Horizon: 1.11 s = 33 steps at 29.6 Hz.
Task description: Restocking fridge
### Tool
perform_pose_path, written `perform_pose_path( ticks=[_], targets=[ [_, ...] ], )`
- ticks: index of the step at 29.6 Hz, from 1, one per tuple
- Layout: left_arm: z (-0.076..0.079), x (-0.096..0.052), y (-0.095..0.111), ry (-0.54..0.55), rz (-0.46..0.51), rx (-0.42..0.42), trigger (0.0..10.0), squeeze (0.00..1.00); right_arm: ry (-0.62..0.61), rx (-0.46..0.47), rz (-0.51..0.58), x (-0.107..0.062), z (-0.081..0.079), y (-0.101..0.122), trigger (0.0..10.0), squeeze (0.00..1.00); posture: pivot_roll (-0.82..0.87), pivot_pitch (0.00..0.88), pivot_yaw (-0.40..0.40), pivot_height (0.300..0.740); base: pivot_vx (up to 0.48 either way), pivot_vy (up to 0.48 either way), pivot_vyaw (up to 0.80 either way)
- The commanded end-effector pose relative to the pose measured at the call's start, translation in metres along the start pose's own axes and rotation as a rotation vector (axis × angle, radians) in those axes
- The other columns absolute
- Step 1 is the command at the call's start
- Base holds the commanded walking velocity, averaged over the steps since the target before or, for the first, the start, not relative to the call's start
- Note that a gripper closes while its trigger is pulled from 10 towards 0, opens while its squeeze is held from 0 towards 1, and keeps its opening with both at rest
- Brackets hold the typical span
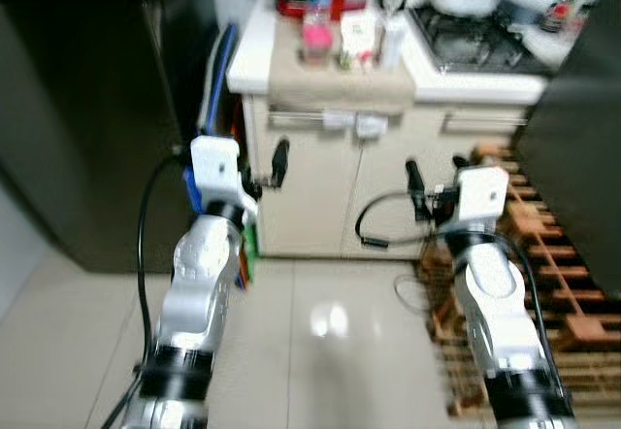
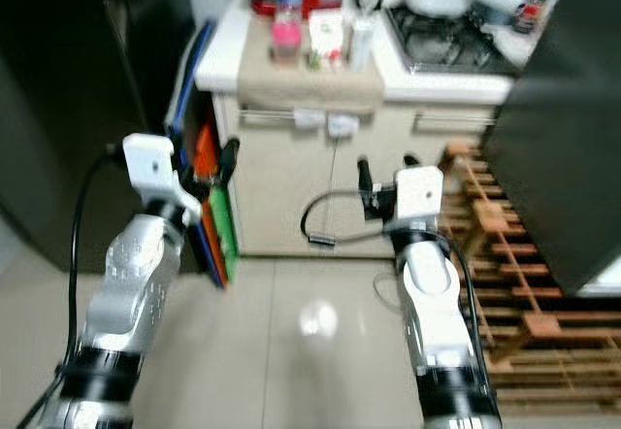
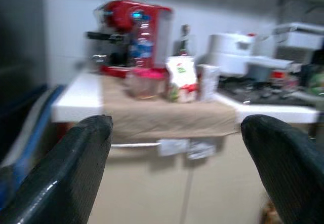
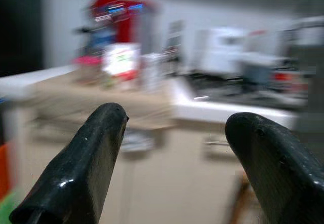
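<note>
I see my left tool and right tool both spread apart, holding nothing, raised toward the surface, where a carton and pink-lidded jar stand upright.

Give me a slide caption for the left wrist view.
Open left hand faces a counter holding a red coffee machine and cartons.

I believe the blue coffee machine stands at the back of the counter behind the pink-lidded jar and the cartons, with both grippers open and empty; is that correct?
Not quite: the coffee machine is red, not blue, as the left wrist view shows. The rest holds: it stands at the back of the counter behind the pink-lidded jar and the cartons, and the left gripper and right gripper are both open and empty.
</note>
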<state>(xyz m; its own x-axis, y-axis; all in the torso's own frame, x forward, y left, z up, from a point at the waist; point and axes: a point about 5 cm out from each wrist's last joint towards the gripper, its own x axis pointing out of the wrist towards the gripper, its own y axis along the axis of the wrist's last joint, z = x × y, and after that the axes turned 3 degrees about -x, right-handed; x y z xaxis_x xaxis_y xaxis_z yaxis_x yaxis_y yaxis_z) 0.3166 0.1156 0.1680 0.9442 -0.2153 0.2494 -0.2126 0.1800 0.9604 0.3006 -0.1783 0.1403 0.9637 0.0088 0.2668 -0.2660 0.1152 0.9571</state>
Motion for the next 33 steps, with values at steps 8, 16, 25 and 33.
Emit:
perform_pose_path(
  ticks=[8, 16, 25, 33],
  targets=[
    [0.016, 0.014, 0.035, -0.092, 0.138, 0.015, 10.0, 0.0, -0.005, -0.015, 0.057, 0.008, -0.001, 0.012, 10.0, 0.0, -0.08, 0.0, 0.009, 0.74, 0.48, 0.0, 0.0],
    [0.007, 0.011, 0.016, -0.027, 0.047, -0.052, 10.0, 0.0, 0.028, -0.003, 0.026, 0.006, -0.008, 0.006, 10.0, 0.0, -0.07, 0.0, 0.004, 0.74, 0.48, 0.0, 0.0],
    [0.012, 0.013, 0.017, -0.053, 0.055, -0.027, 10.0, 0.0, 0.035, -0.018, 0.05, 0.008, -0.008, 0.01, 10.0, 0.0, -0.07, 0.0, 0.002, 0.74, 0.48, 0.0, 0.0],
    [0.014, 0.015, 0.016, -0.07, 0.046, -0.02, 10.0, 0.0, 0.026, -0.025, 0.06, 0.008, -0.006, 0.011, 10.0, 0.0, -0.07, 0.0, 0.006, 0.74, 0.48, 0.0, 0.0]
  ],
)
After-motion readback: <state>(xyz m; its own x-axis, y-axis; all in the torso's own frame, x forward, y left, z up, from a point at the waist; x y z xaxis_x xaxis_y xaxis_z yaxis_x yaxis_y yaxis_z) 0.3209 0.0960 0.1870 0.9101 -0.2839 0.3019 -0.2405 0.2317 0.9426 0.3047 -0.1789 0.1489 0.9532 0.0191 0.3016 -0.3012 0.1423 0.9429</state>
